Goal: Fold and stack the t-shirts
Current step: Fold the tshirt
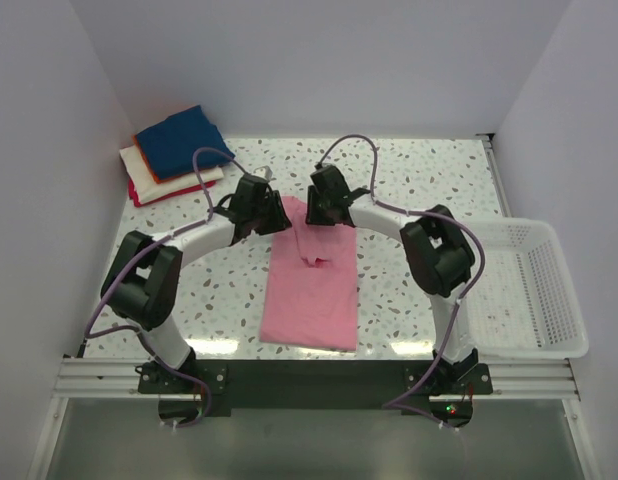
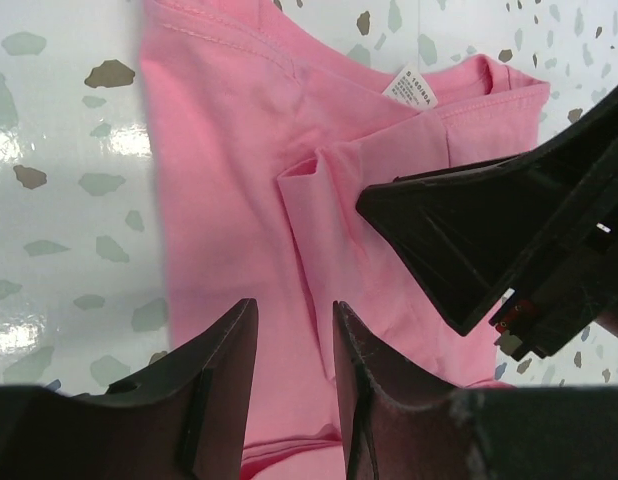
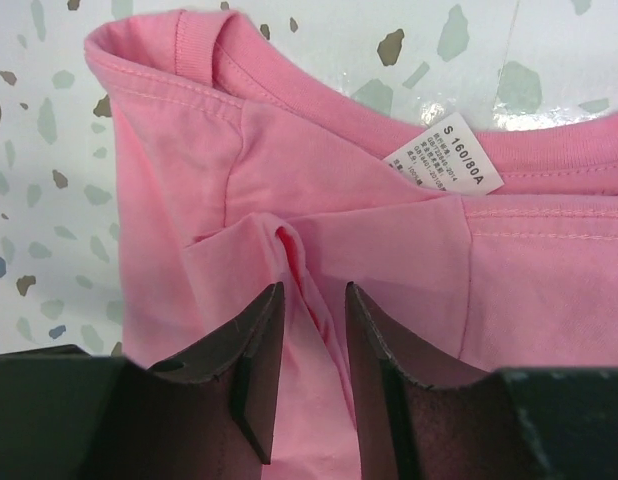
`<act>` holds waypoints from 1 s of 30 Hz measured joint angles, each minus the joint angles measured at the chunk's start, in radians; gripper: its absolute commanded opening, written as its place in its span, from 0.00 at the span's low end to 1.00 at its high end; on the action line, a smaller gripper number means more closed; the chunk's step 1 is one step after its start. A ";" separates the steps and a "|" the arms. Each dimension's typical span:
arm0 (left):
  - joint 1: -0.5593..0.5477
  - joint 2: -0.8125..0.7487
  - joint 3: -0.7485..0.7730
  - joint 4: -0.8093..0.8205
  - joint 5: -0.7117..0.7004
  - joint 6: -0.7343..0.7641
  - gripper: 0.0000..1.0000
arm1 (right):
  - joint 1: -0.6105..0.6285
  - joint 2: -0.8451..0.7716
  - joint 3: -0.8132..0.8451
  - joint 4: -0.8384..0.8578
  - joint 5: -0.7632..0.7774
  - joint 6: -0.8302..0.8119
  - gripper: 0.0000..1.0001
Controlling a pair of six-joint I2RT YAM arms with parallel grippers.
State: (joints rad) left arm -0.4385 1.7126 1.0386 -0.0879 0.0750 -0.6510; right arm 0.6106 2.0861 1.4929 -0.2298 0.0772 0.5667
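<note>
The pink t-shirt (image 1: pixel 314 300) lies mid-table, folded lengthwise into a long strip with its collar at the far end. My left gripper (image 1: pixel 274 215) and right gripper (image 1: pixel 319 222) hover side by side over the collar end. In the left wrist view the left gripper (image 2: pixel 294 305) is narrowly open over the pink cloth (image 2: pixel 229 180), with the right gripper's fingers (image 2: pixel 469 230) close beside it. In the right wrist view the right gripper (image 3: pixel 314 288) is narrowly open astride a raised crease of the shirt (image 3: pixel 369 200), below the size label (image 3: pixel 454 155). The folded stack, navy (image 1: pixel 184 140) on top, sits back left.
A white mesh basket (image 1: pixel 529 232) stands at the right edge of the speckled table (image 1: pixel 409 180). The folded stack shows orange, white and red edges under the navy one. White walls close in the back and both sides.
</note>
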 measured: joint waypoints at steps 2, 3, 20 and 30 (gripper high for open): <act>0.000 -0.002 -0.003 -0.001 0.000 0.000 0.41 | 0.000 0.010 0.005 0.001 -0.002 -0.003 0.37; 0.000 -0.002 -0.004 -0.003 0.000 0.000 0.41 | 0.000 0.011 0.005 0.002 -0.002 -0.003 0.37; 0.000 -0.002 -0.005 -0.004 0.000 0.001 0.41 | -0.001 0.089 0.097 0.003 -0.019 -0.010 0.24; 0.000 -0.002 -0.005 -0.004 0.002 0.001 0.41 | -0.001 0.090 0.097 -0.005 -0.007 -0.010 0.07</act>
State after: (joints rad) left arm -0.4385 1.7107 1.0340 -0.0921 0.0772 -0.6498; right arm 0.6098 2.1761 1.5894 -0.2352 0.0700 0.5568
